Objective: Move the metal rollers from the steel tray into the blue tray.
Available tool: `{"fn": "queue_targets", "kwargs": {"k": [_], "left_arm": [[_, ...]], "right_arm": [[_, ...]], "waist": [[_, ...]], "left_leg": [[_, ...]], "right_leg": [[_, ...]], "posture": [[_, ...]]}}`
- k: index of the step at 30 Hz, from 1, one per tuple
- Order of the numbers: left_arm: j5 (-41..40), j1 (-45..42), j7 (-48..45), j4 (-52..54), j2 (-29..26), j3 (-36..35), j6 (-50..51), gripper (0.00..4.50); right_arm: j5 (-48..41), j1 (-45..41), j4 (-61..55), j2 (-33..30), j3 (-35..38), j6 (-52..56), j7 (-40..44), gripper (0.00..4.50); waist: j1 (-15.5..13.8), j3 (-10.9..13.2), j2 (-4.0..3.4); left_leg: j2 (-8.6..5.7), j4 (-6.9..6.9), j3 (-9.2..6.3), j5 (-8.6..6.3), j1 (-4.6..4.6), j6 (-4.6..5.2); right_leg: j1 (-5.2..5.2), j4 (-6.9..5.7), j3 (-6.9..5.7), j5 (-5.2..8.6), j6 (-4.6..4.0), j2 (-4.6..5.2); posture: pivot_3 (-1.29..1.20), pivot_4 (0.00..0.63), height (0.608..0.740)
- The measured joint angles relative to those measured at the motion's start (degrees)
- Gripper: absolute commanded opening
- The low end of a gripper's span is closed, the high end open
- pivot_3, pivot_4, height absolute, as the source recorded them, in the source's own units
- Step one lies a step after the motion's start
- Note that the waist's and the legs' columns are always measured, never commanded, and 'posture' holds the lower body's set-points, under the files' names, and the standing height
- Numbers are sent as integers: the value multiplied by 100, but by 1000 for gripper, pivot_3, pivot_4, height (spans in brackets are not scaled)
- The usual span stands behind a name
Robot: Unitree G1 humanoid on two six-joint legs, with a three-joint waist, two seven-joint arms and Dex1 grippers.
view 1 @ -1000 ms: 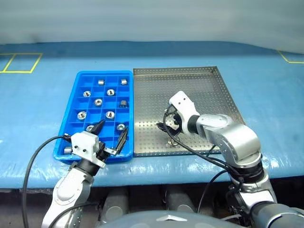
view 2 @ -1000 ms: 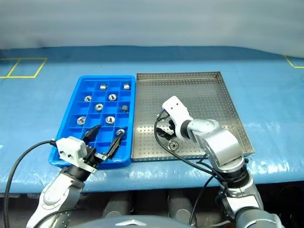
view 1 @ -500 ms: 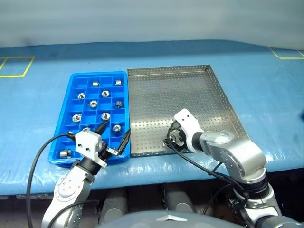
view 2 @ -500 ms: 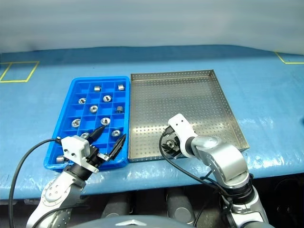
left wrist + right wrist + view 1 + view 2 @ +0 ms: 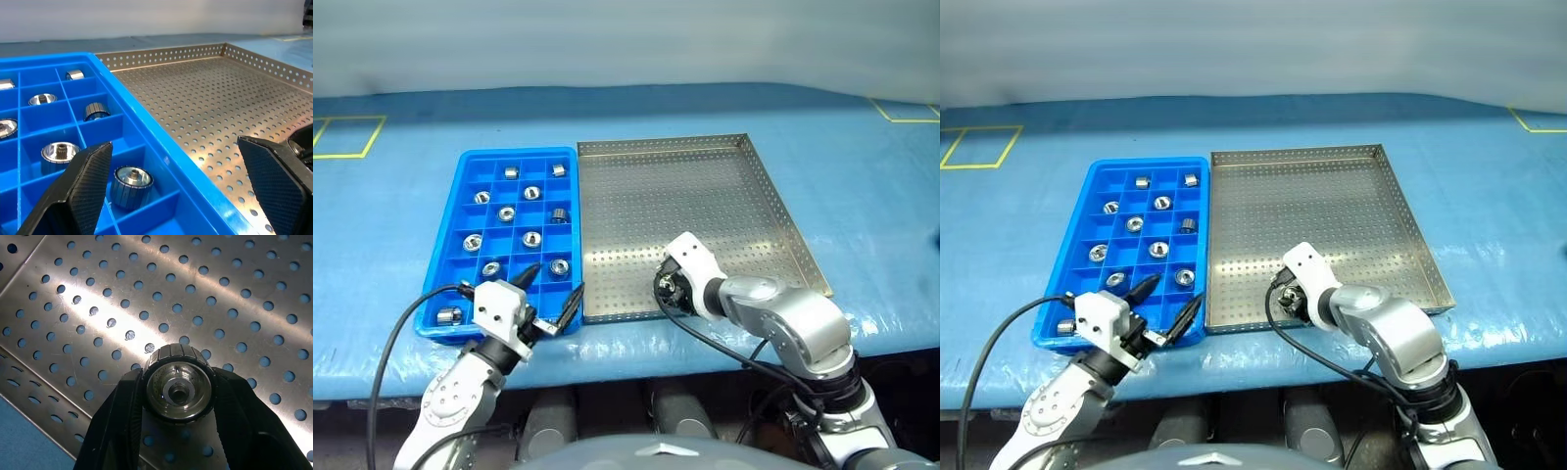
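The steel tray (image 5: 690, 191) lies to the right of the blue tray (image 5: 449, 257). My right gripper (image 5: 666, 288) is down at the steel tray's near left corner, shut on one of the metal rollers (image 5: 179, 384), which sits between both fingers (image 5: 121, 423) just over the perforated floor. Several more rollers (image 5: 558, 265) rest in compartments of the blue tray. My left gripper (image 5: 554, 285) hangs open over the blue tray's near right corner with nothing between its fingers (image 5: 80, 188); a roller (image 5: 130, 179) lies in a compartment below it.
Both trays rest on a table covered in blue sheet. Yellow tape marks (image 5: 342, 132) lie at its far left and far right (image 5: 901, 110). The table's front edge runs just on the near side of both grippers. Black cables trail from each wrist.
The camera view has shifted. My right gripper has come down to the steel tray's near left corner and shut on a roller. The left gripper has sunk slightly, still open.
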State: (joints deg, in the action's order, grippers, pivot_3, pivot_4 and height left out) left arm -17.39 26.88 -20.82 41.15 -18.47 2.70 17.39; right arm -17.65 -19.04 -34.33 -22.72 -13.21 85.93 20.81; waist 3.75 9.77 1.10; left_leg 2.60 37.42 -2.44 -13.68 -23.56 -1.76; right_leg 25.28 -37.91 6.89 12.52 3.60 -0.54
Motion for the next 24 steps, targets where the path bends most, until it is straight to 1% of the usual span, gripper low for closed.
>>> {"fn": "queue_targets", "kwargs": {"k": [3,5,8,10,15,20,24], "left_arm": [[-46,94,-14,124,-8,0,-7,4500],[76,76,173,173,114,-79,-99,4500],[99,155,531,262,445,-488,-296,4500],[101,299,678,439,529,-724,-410,4500],[234,944,921,665,831,-992,-724,4500],[382,1813,1114,799,1334,-1058,-1253,4500],[564,2117,1169,865,1484,-1010,-1560,4500]], "right_arm": [[9,-255,180,64,-69,-271,0,1706],[37,-528,315,167,-161,-531,-7,1706],[51,-813,510,346,-263,-870,-1,1706],[56,-983,637,423,-348,-1108,18,1706],[44,-1402,953,756,-526,-1749,165,1706],[1,-1455,1199,1096,-891,-2098,369,1706],[-27,-1446,1350,1249,-1254,-2221,544,1706]], "waist": [[-18,1,0],[-39,0,0],[-106,0,1],[-188,0,1],[-442,0,3],[-665,-1,10],[-845,-1,11]], "left_leg": [[0,0,0,0,0,0],[1,0,-3,0,1,0],[2,-3,-6,0,-1,1],[1,-7,-7,0,-2,1],[0,-10,-7,0,-2,1],[0,-9,-6,0,-3,1],[1,-8,-5,0,-4,1]], "right_leg": [[0,0,0,0,0,-1],[-1,-1,-2,-2,0,-2],[0,0,-4,-2,0,-3],[1,1,-4,-2,0,-3],[0,8,-6,1,-3,-2],[2,12,-7,2,-6,0],[6,13,-7,4,-8,0]], "posture": [[132,150,740],[173,150,740],[221,150,740],[251,150,740],[343,150,740],[409,150,740],[451,150,740]]}}
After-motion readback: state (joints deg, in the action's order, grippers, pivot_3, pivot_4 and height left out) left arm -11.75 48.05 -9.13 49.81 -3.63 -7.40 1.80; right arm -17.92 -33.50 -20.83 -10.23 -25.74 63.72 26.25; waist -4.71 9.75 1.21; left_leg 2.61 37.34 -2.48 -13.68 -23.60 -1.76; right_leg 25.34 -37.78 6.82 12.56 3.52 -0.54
